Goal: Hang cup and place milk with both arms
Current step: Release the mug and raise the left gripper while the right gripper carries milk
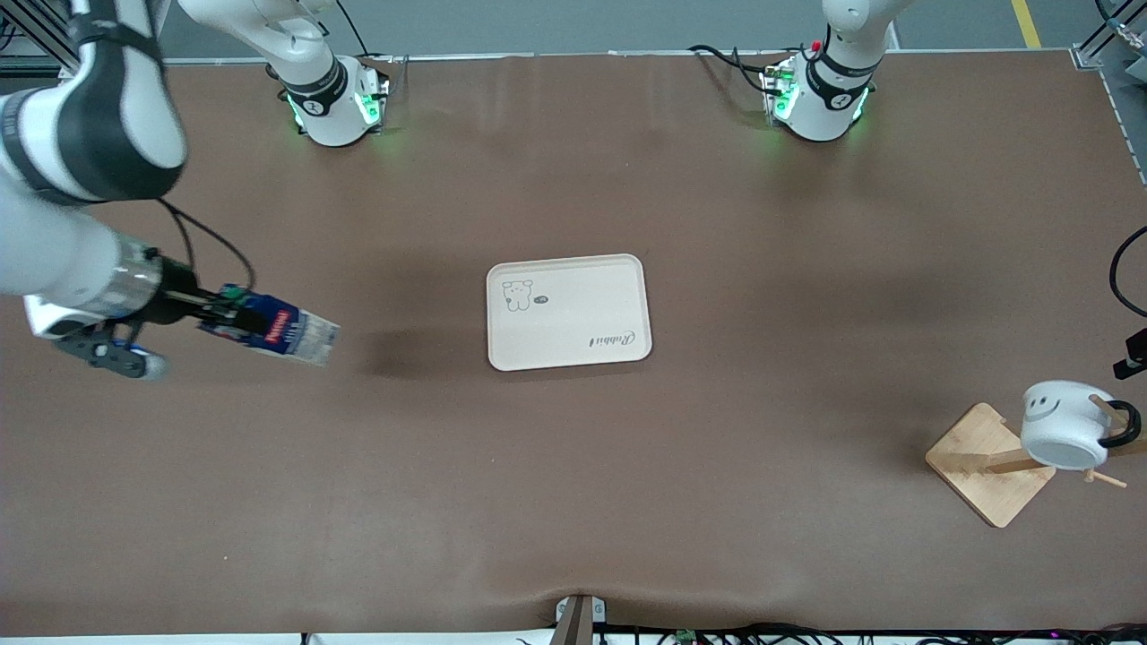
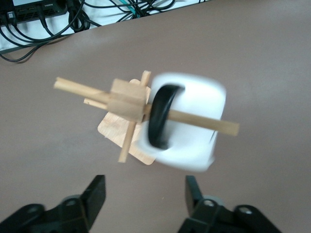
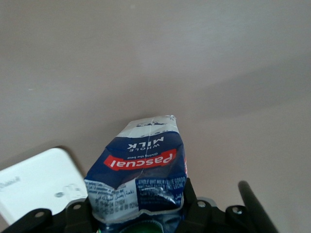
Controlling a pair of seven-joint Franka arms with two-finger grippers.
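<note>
The white cup (image 1: 1066,434) with the smiley face hangs by its black handle (image 2: 160,116) on a peg of the wooden rack (image 1: 986,466) at the left arm's end of the table. In the left wrist view my left gripper (image 2: 146,187) is open and empty, a short way off the hanging cup (image 2: 194,121). My right gripper (image 1: 224,313) is shut on the blue milk carton (image 1: 287,331) and holds it tilted in the air over the table at the right arm's end. The right wrist view shows the carton (image 3: 141,165) between the fingers, dented, with its green cap toward the gripper.
A cream tray (image 1: 569,311) with a bear drawing lies at the table's middle; its corner shows in the right wrist view (image 3: 39,179). The rack's pegs (image 2: 77,90) stick out sideways. Cables lie past the table's edge (image 2: 48,19).
</note>
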